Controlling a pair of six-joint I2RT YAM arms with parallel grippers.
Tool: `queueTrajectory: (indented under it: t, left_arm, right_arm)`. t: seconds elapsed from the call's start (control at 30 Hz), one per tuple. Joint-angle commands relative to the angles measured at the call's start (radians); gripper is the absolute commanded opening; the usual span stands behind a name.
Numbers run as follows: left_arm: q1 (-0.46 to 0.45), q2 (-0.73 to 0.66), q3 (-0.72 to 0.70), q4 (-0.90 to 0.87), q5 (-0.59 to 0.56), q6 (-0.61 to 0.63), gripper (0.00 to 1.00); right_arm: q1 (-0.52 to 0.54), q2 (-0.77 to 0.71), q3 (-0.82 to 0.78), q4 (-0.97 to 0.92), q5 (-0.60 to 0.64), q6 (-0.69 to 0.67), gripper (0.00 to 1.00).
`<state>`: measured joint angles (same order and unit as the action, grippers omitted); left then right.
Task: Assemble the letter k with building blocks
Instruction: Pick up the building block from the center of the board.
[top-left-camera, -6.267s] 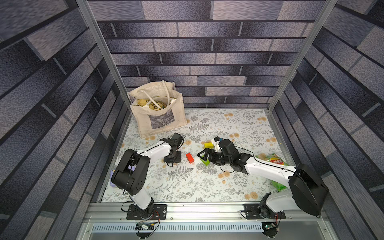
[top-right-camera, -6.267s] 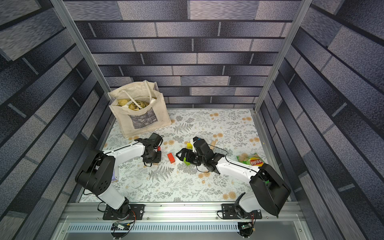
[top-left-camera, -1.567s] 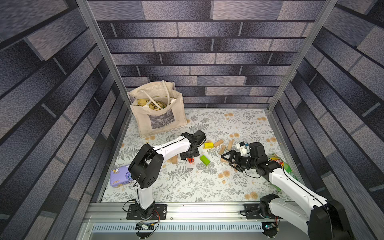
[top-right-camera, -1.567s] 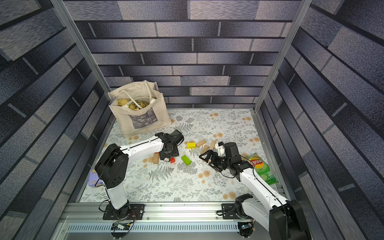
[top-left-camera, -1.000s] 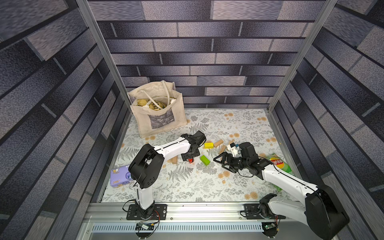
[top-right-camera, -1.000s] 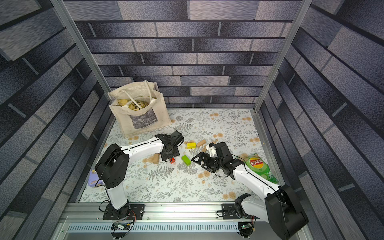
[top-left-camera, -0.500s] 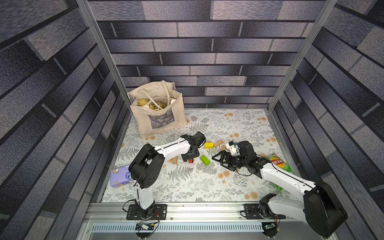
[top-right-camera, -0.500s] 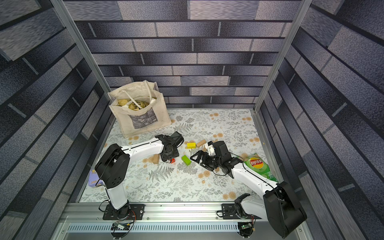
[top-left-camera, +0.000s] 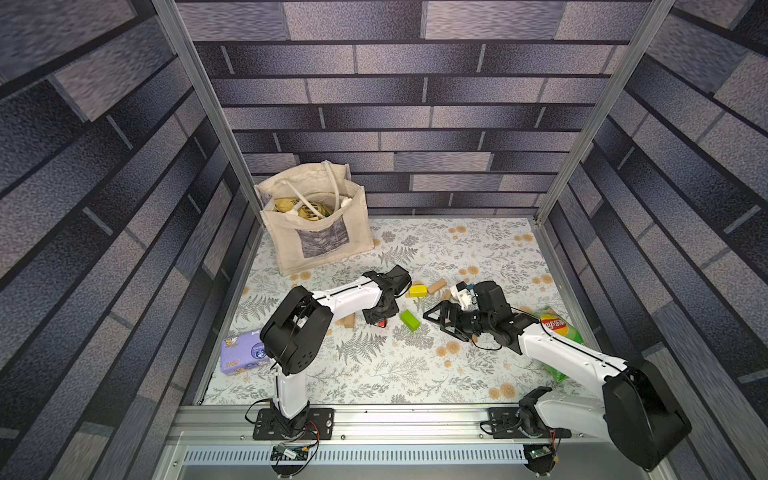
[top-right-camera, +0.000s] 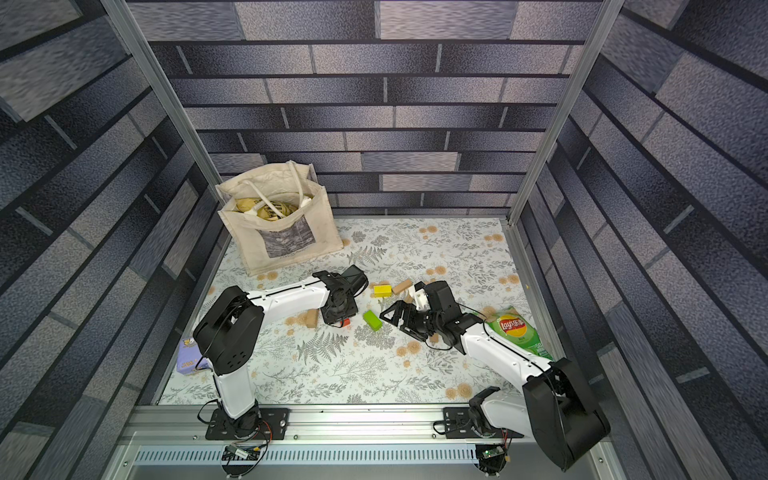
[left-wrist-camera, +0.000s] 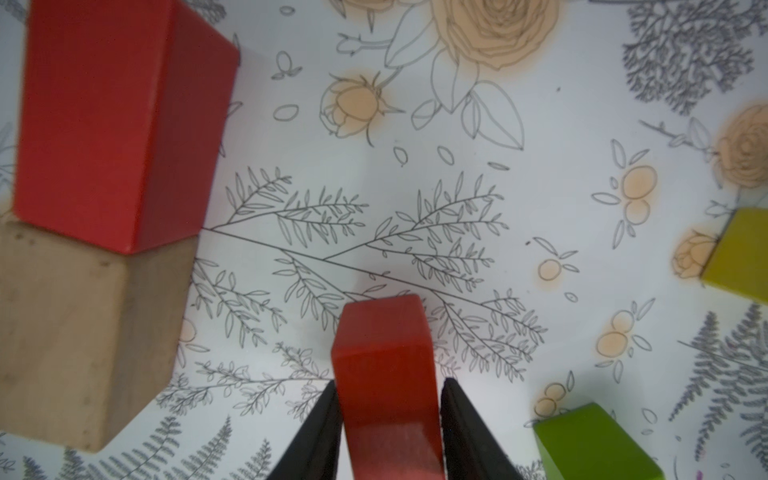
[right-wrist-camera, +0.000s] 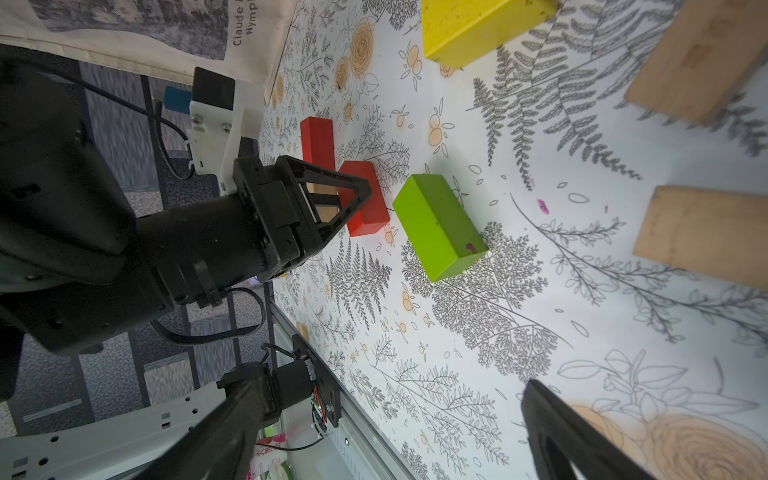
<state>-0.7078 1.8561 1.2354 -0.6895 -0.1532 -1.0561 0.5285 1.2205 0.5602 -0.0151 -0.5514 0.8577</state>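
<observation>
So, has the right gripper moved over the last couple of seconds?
Yes. The right gripper has shifted toward the green block, which stayed put, and away from the chip bag.

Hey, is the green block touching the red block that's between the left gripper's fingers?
Apart. The left wrist view shows a clear strip of floral cloth between the green block and that red block.

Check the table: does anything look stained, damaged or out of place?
The green block has a small purple stain near one end, and a similar mark is on the tablecloth beside it. A green chip bag lies partly under the right arm.
</observation>
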Motion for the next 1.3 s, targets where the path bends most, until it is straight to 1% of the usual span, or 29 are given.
queueTrajectory:
  t: [0.0,0.17,0.3,0.47,0.63,0.77,1.0,1.27]
  left_arm:
    - [0.008,0.002,-0.026,-0.013,0.009,-0.019,0.4]
    - [0.008,-0.023,-0.038,-0.017,0.007,0.017,0.35]
    - [0.004,-0.063,-0.043,-0.031,-0.005,0.081,0.32]
    - [-0.006,-0.156,-0.078,-0.031,-0.027,0.192,0.3]
    - [-0.007,-0.278,-0.168,0.017,0.017,0.286,0.28]
    - [-0.007,-0.347,-0.206,-0.025,0.03,0.335,0.28]
    - [-0.006,-0.484,-0.309,-0.067,0.017,0.32,0.28]
    - [-0.007,-0.568,-0.396,-0.076,0.023,0.286,0.3]
  right_arm:
    - [0.013,0.016,0.024,0.027,-0.005,0.01,1.0]
    - [0.036,0.026,0.039,0.024,0.026,0.018,1.0]
    - [0.069,0.028,0.06,0.017,0.061,0.031,1.0]
    - [0.134,0.03,0.091,-0.009,0.136,0.042,1.0]
    - [0.194,0.031,0.093,-0.002,0.212,0.072,1.0]
    - [0.243,0.04,0.082,0.03,0.266,0.112,1.0]
    - [0.324,0.043,0.113,0.007,0.349,0.131,1.0]
    - [0.384,0.021,0.109,0.001,0.428,0.159,1.0]
